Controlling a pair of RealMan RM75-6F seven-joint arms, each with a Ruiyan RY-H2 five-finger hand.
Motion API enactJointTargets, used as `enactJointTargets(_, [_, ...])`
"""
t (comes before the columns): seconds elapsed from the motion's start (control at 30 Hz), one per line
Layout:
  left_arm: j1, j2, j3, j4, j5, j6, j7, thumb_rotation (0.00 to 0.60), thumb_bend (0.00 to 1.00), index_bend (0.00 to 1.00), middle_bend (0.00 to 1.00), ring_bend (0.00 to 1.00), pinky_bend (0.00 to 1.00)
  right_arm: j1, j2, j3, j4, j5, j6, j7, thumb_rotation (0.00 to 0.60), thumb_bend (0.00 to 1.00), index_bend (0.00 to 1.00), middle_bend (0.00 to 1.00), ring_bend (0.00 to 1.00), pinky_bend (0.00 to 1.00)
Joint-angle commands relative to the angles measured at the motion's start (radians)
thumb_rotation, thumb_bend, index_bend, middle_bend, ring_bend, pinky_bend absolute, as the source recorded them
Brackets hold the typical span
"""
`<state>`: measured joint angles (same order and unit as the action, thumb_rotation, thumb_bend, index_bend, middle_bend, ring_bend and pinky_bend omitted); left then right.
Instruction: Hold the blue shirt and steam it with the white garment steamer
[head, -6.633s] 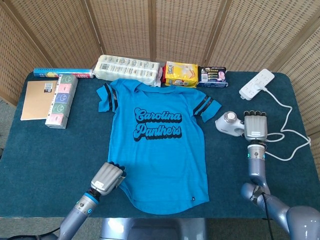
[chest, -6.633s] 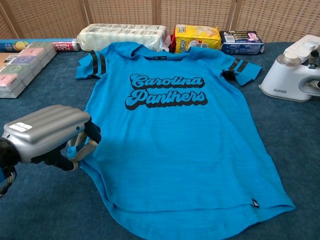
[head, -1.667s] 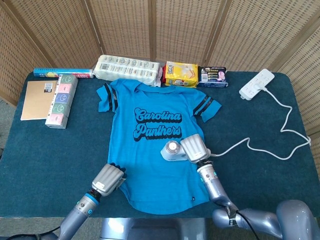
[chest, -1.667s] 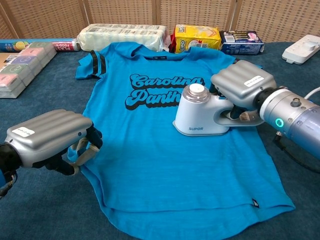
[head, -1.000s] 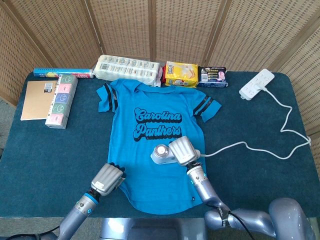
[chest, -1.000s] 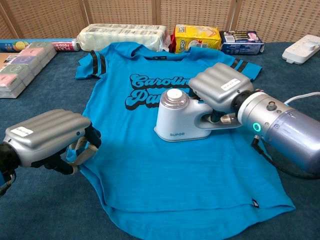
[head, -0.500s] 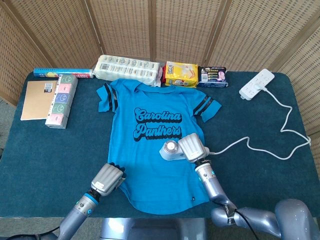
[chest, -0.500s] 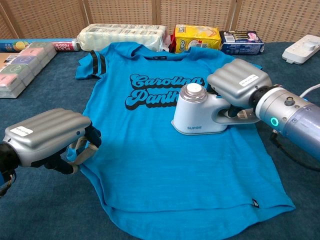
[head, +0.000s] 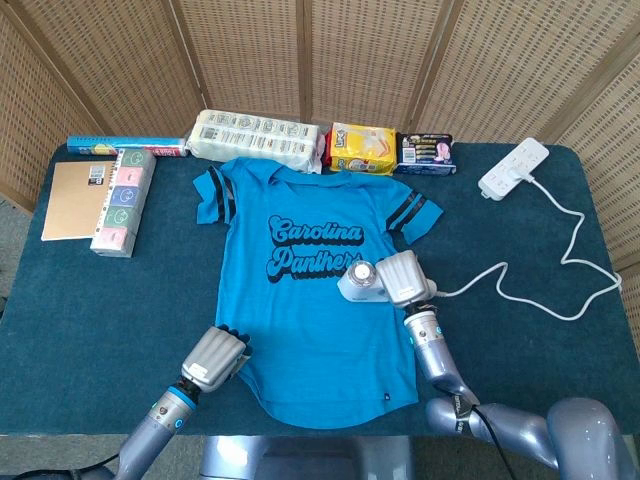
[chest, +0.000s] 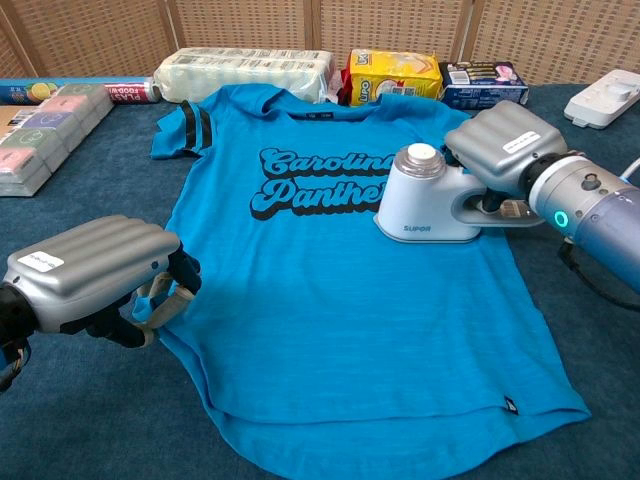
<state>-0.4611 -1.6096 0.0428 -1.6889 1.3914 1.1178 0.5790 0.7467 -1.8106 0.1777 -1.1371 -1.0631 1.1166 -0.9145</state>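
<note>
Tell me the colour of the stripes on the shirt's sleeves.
The sleeve stripes on the shirt are black against bright blue; the chest view shows them best.

Silver ribbed robot hand (chest: 90, 265) with white label, black fingers.

The blue shirt (chest: 330, 290) lies flat, printed side up, the white garment steamer (chest: 425, 200) upright on it.

left hand (chest: 85, 272) at shirt side edge
</note>
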Motion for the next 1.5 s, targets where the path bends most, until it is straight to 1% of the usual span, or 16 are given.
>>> enactJointTargets(0.03, [0.001, 0.0, 0.0, 0.0, -0.001, 0.0, 0.0, 0.6, 0.44, 0.81, 0.71, 0.57, 0.49, 0.005, -0.011, 0.011, 0.029, 0.006, -0.007, 0.009, 0.6, 0.35, 0.69, 0.75, 0.81, 0.8])
enactJointTargets(0.27, [0.002, 0.003, -0.002, 0.002, -0.007, 0.0, 0.002, 0.6, 0.44, 0.81, 0.71, 0.57, 0.49, 0.021, -0.038, 0.04, 0.11, 0.024, -0.025, 0.026, 0.6, 0.35, 0.69, 0.75, 0.81, 0.8])
enactJointTargets(0.37, [0.002, 0.004, -0.002, 0.002, -0.008, 0.001, 0.002, 0.6, 0.44, 0.81, 0.71, 0.57, 0.49, 0.027, -0.048, 0.047, 0.124, 0.024, -0.031, 0.036, 0.6, 0.35, 0.69, 0.75, 0.81, 0.8])
enactJointTargets(0.43, [0.002, 0.004, -0.002, 0.002, -0.008, 0.001, 0.002, 0.6, 0.44, 0.81, 0.71, 0.57, 0.49, 0.027, -0.049, 0.042, 0.12, 0.016, -0.032, 0.041, 0.6, 0.35, 0.69, 0.75, 0.81, 0.8])
enactJointTargets(0.6, [0.001, 0.002, -0.002, 0.003, -0.006, -0.001, 0.002, 0.6, 0.44, 0.81, 0.71, 0.57, 0.49, 0.019, -0.035, 0.025, 0.078, -0.008, -0.025, 0.05, 0.6, 0.35, 0.69, 0.75, 0.81, 0.8])
enactJointTargets(0.8, [0.0, -0.002, -0.001, 0.001, -0.003, -0.001, 0.004, 0.6, 0.44, 0.81, 0.71, 0.57, 0.49, 0.008, -0.005, -0.01, -0.015, -0.048, -0.016, 0.036, 0.6, 0.36, 0.69, 0.75, 0.81, 0.8])
enactJointTargets(1.1, [0.001, 0.0, 0.0, -0.001, 0.0, 0.002, 0.002, 0.6, 0.44, 0.81, 0.71, 0.57, 0.49, -0.008, 0.018, -0.04, -0.124, -0.074, -0.004, 0.016, 0.6, 0.35, 0.69, 0.75, 0.81, 0.8])
enactJointTargets(1.23, [0.002, 0.002, 0.002, -0.001, 0.002, 0.003, 0.0, 0.6, 0.44, 0.81, 0.71, 0.57, 0.49, -0.026, 0.035, -0.078, -0.19, -0.105, 0.011, 0.009, 0.6, 0.35, 0.69, 0.75, 0.81, 0.8])
enactJointTargets(1.5, [0.005, 0.007, 0.005, -0.005, 0.006, 0.006, 0.003, 0.6, 0.44, 0.81, 0.71, 0.57, 0.49, -0.062, 0.062, -0.118, -0.274, -0.133, 0.039, -0.001, 0.6, 0.35, 0.69, 0.75, 0.81, 0.8])
